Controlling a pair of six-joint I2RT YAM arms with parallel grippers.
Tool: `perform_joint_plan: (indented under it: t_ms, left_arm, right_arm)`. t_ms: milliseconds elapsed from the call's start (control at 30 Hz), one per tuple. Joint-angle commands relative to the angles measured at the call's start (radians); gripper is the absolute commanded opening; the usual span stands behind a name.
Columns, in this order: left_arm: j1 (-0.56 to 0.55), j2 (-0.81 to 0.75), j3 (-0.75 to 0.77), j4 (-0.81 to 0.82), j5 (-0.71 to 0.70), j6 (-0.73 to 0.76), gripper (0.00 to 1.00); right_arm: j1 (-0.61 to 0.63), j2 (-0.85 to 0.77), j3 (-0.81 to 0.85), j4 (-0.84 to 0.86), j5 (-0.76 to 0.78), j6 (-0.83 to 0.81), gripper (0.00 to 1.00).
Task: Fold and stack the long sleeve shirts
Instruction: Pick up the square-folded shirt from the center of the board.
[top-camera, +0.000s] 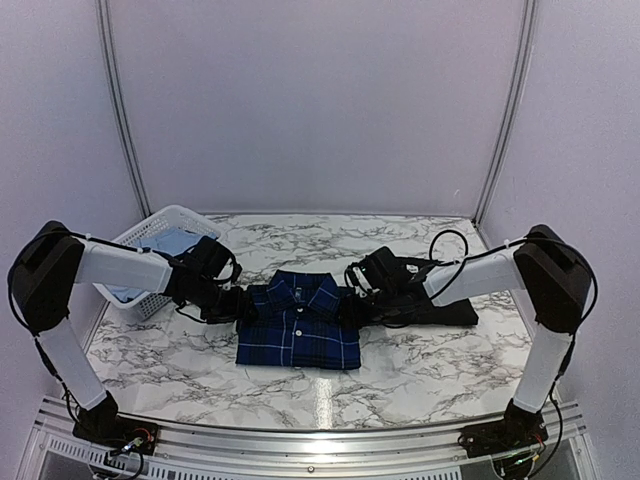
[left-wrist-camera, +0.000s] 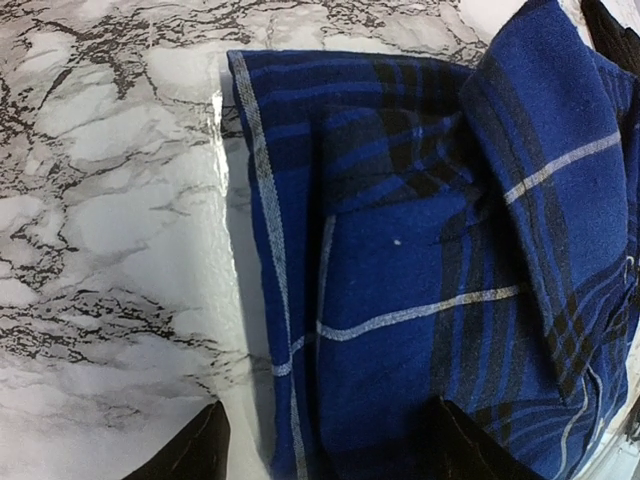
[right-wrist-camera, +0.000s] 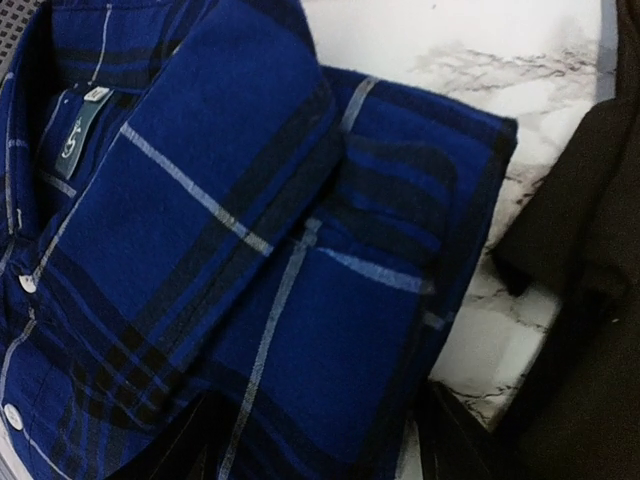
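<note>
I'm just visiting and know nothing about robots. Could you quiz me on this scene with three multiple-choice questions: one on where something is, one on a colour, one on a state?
1. Where is the pale blue shirt?
A) on the floor
B) in the basket
C) hanging on the wall

2. What colour is the shirt just right of the plaid shirt?
A) red
B) white
C) black

3. How does the plaid shirt lie?
A) folded flat, collar on top
B) hanging in the air
C) bunched in a heap

Answers:
1 B: pale blue cloth shows inside the white basket at the back left.
2 C: the black shirt lies beside it on the table.
3 A: it forms a neat rectangle with the collar showing.
</note>
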Motion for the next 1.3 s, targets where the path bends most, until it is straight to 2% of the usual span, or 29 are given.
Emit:
perform_joint_plan:
  t_ms: [0,233,433,500,667,733,1033,1267]
  left_arm:
    - [-0.008,0.025,-0.016,-0.029,-0.069,-0.024,0.71]
    - [-0.013,0.044,-0.033,-0.005,-0.043,-0.040,0.65]
    - [-0.039,0.056,-0.048,0.057,0.007,-0.093,0.50]
    - [-0.047,0.058,-0.055,0.082,0.028,-0.120,0.42]
    - [-0.064,0.040,-0.049,0.116,0.055,-0.172,0.11]
    - [-0.066,0.013,-0.043,0.118,0.052,-0.185,0.02]
    - [-0.078,-0.118,0.046,0.078,0.047,-0.185,0.00]
    - [-0.133,-0.069,0.216,0.060,0.030,-0.202,0.00]
  right_arm:
    - [0.031,0.007,0.012,-0.004,0.035,0.056,0.64]
    - [0.036,0.042,0.000,0.029,0.022,0.105,0.57]
    - [0.050,0.066,0.070,0.001,0.033,0.118,0.38]
    - [0.060,0.075,0.105,-0.022,0.040,0.115,0.30]
    - [0.083,0.099,0.184,-0.082,0.065,0.110,0.08]
    - [0.086,0.098,0.213,-0.114,0.082,0.107,0.00]
    - [0.086,0.034,0.335,-0.277,0.204,0.050,0.00]
    - [0.036,-0.046,0.330,-0.329,0.252,-0.006,0.00]
